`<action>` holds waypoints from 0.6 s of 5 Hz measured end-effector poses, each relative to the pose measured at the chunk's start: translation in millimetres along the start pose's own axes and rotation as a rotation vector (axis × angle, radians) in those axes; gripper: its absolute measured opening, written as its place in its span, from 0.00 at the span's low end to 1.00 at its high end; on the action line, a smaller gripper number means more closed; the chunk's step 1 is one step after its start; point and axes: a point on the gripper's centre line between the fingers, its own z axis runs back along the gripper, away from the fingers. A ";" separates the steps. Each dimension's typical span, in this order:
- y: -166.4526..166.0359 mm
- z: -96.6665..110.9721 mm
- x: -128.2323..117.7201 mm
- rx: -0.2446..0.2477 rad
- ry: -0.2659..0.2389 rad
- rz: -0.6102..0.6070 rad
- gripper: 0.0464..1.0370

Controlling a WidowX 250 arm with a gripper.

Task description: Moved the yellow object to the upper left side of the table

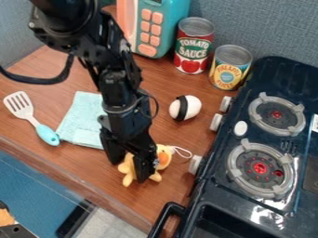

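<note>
"Toy or tabletop, which is harder to make out?"

"The toy. The black two-finger gripper (131, 168) is down over the small yellow plush toy (129, 166) and covers the middle of its body."

"Closed on it, then?"

"I can't tell. Nor can I see how much of the toy touches the brown wooden table (87, 160)."

"Where on the table is it?"

"Near the front edge, between the pale blue cloth (79, 118) and the dark blue toy stove (273, 69). The black jointed arm (118, 81) crosses in front of the cloth, hiding part of its right side."

"Anything cut off?"

"The arm and the teal toy microwave (179, 18) with pink buttons, both by the top edge. The stove runs out at the right and bottom. In the lower left corner there's a cut-off grey and orange thing (9, 228) I can't identify."

"And the toy's looks?"

"Soft and rounded, with stubby limbs poking out below the gripper. An orange patch shows on the part at the right, and a thin white cord loop (184, 152) sticks out beside it, toward the stove."
</note>
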 end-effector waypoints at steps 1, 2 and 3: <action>0.7 -0.5 1.2 0.010 -0.005 0.002 0.94; 2.2 1.1 2.3 0.036 -0.011 0.010 0.65; 2.4 10.4 3.8 0.054 -0.038 0.018 0.37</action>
